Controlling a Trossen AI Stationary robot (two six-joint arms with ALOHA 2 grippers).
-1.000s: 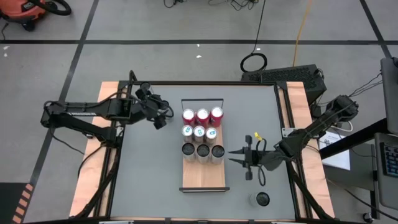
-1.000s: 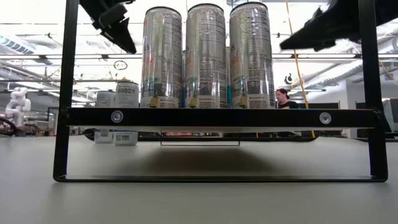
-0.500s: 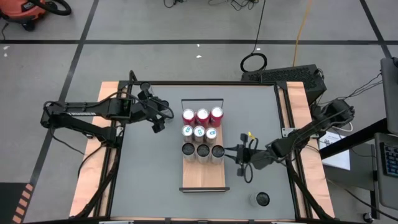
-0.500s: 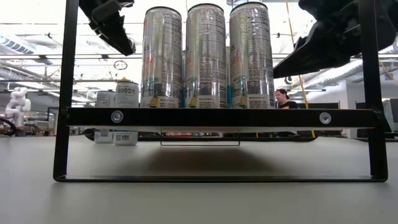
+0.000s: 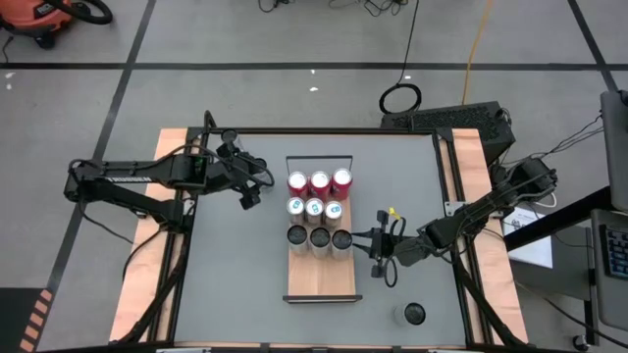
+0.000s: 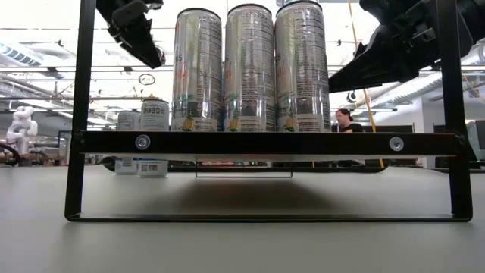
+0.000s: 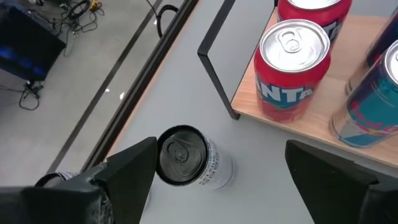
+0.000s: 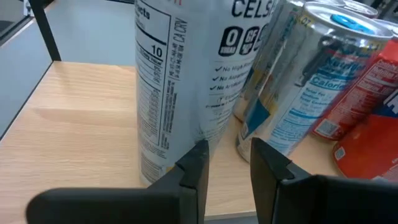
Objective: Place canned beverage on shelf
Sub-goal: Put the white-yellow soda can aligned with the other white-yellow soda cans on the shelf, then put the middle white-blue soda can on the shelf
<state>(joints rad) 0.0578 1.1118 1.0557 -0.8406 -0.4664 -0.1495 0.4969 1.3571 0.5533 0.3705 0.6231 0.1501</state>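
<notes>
The shelf [image 5: 319, 279], a light-wood board, holds three rows of cans: red at the far end, blue-topped in the middle, tall white ones nearest. My right gripper [image 5: 358, 236] is shut and stands at the shelf's right side, against the rightmost tall white can [image 5: 342, 238]. My left gripper [image 5: 249, 194] hangs open left of the shelf's far end. It is above a dark-topped can [image 7: 186, 158] that stands on its base on the table, and it touches nothing. My right gripper [image 8: 227, 155] has its fingertips [image 8: 198, 158] against the lower wall [image 8: 180, 134] of the rightmost tall white can. It comes from the table's right side, slanting a little downward. Nothing lies between the fingers. The can stands upright on the shelf board [image 8: 74, 124].
One more dark-topped can [image 5: 414, 314] stands on the table near the front right. The shelf's black wire rail [image 5: 319, 159] closes its far end. Bare board lies in front of the near row. A person [image 6: 345, 117] shows far behind the table.
My right gripper has gone down and toward the table's left until it met the rightmost white can. That can has slid a little left along the shelf toward its neighbour, still upright. My left gripper has turned slightly in place.
</notes>
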